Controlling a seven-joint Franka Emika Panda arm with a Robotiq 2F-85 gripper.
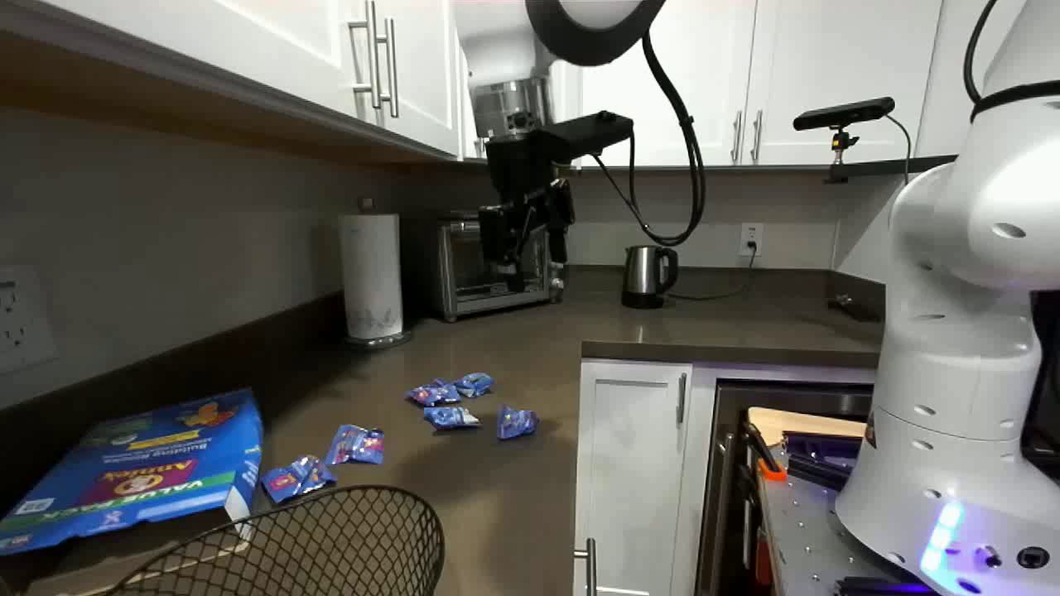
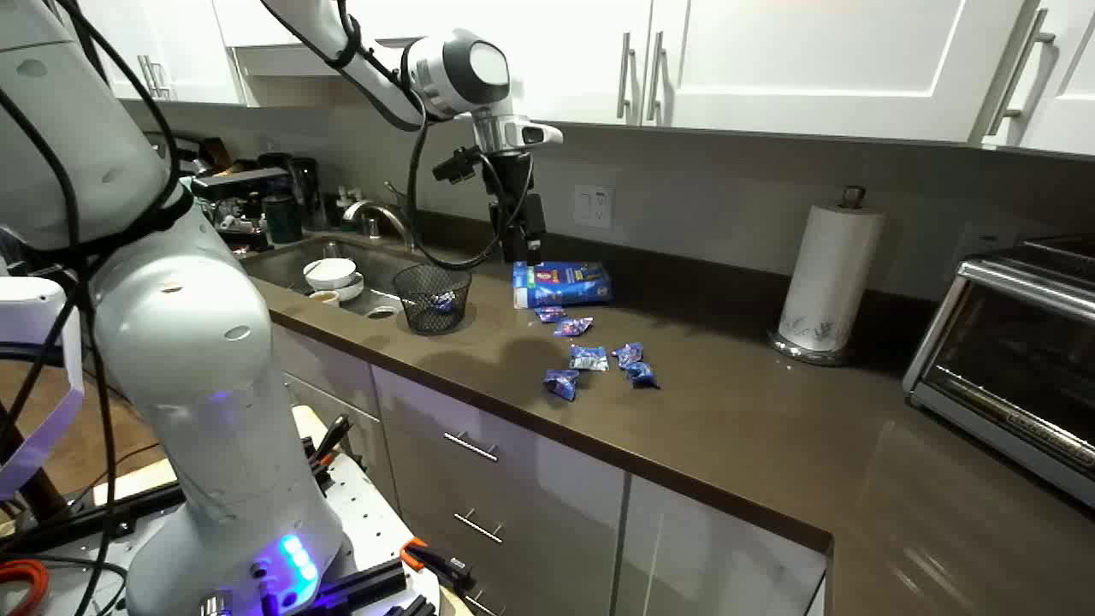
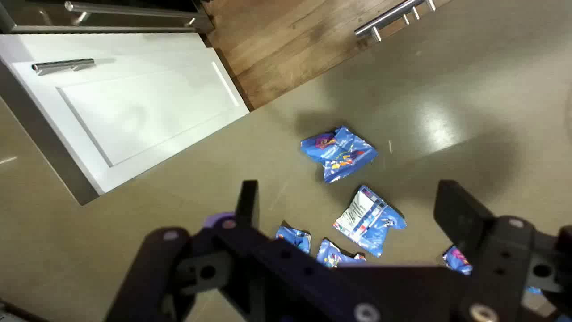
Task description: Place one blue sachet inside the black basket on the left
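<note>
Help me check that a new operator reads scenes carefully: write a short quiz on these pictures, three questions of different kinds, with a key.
1. Count: in an exterior view, how many blue sachets show on the counter, outside the black basket?
2. True or false: the end effector is closed on a blue sachet.
3. Fill in: in an exterior view, the ____ stands between the blue box and the toaster oven.

Key:
1. Six.
2. False; its jaws stand wide apart, gripping nothing.
3. The missing words are paper towel roll.
</note>
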